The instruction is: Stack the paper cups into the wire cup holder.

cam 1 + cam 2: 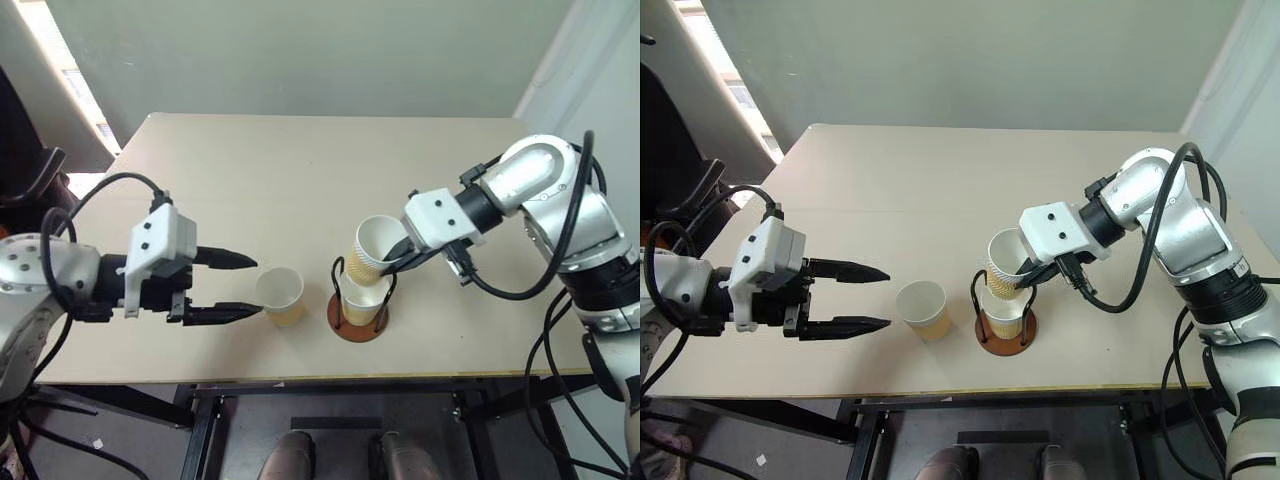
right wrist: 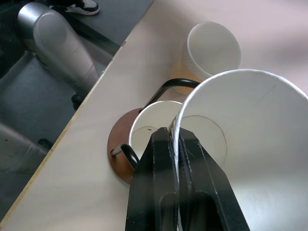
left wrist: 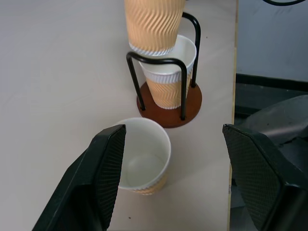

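**A:** Noting the risk state. The right hand (image 1: 398,256) is pinching the rim of the carried cup (image 1: 372,250), fingers clamped together on the cup wall, one inside and one outside. That cup is hanging tilted just above the wire cup holder (image 1: 360,305), its bottom sitting at the rim of the seated cup (image 3: 169,72) already standing inside the loops.

**B:** Tilt is the concern?

**A:** Yes. The carried cup is leaning, mouth turned away from the holder's axis. If it is released at that angle, I am judging it likely to catch on a wire loop or wedge crooked into the seated cup rather than nest. A thin rim pinch is also giving little control of rotation, so the cup may be swinging as it goes down.

**B:** And the holder itself?

**A:** It is standing close to the near edge of the surface (image 1: 300,170). A sideways push from the cup or fingers against a loop could be sliding or tipping the light stand toward that edge.

**B:** Left side?

**A:** The left hand (image 1: 240,285) is standing open, fingers well apart, pointing at the loose cup (image 1: 280,296), which is upright beside the holder, on its left. It is not touching that cup. Closing too early could be knocking the cup over or into the holder's base.
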### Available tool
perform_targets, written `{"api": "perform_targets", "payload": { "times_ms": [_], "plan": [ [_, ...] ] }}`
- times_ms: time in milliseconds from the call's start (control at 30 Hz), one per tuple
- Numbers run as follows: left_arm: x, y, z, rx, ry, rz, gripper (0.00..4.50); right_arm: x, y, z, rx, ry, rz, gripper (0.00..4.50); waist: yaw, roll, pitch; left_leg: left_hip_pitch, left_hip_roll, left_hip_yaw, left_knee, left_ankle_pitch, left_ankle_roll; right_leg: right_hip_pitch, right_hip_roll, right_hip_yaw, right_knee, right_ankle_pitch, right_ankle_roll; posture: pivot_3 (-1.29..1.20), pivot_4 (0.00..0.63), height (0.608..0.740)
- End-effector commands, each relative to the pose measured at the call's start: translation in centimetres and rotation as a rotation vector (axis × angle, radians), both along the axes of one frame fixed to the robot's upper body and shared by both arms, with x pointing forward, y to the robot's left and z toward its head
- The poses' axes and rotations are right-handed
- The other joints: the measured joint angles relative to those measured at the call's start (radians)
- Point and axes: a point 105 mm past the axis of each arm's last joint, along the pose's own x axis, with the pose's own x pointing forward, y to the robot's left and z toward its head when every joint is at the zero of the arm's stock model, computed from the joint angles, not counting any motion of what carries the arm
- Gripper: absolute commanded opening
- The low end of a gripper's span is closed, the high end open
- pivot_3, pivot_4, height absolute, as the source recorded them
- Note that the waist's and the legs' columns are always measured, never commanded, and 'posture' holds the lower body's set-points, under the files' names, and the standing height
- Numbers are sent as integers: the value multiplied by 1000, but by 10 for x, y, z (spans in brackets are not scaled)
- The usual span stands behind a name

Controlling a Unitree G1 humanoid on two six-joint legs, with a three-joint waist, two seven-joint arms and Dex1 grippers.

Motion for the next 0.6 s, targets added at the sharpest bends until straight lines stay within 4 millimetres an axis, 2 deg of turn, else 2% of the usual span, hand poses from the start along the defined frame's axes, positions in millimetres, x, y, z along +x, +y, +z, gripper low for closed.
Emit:
{"api": "perform_targets", "payload": {
  "times_ms": [33,233,500,600],
  "plan": [
    [-1,0,8,2,-51,5,3457,-8,1,5,-2,-12,45,45,0,0,0,0,0,0,0,0,0,0,0,0,0,0,0,0,150,740],
    [-1,0,8,3,-55,12,3457,-15,2,0,-18,7,75,45,0,0,0,0,0,0,0,0,-1,0,0,0,0,0,0,0,150,740],
    [1,4,6,21,-54,28,3457,-10,5,-6,-31,-17,70,45,-1,0,0,0,0,0,0,0,-1,0,0,0,0,0,0,0,150,740],
    [4,6,6,30,-58,38,3457,-10,5,-6,-35,-21,67,656,-1,0,0,0,0,0,0,0,-1,0,0,0,0,0,0,0,150,740]
  ]
}}
